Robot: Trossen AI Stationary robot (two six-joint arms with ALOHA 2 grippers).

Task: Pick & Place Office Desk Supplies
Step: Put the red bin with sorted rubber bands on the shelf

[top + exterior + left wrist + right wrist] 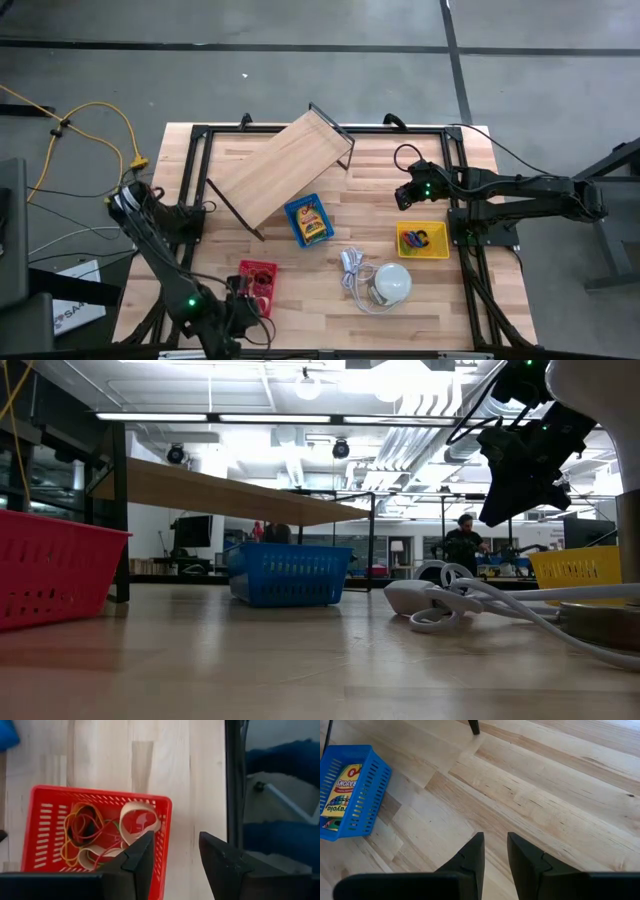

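Note:
A red basket [257, 281] near the table's front holds tan and coloured rubber bands [95, 832]. A blue basket [309, 220] at mid-table holds a yellow-green crayon packet [340, 787]. A yellow basket [422, 240] on the right holds small coloured clip-like pieces [420, 238]. My left gripper [176, 857] is open and empty, above the table just beside the red basket's edge [165, 835]. My right gripper [495, 852] is open with a narrow gap and empty, raised above bare table [520, 470] on the far side of the yellow basket.
A tilted wooden shelf on black legs [285, 165] stands at the back left of the blue basket. A white dome with a white cord [390, 283] lies at the front right. A black frame rail [234, 780] runs along the table's edge by my left gripper.

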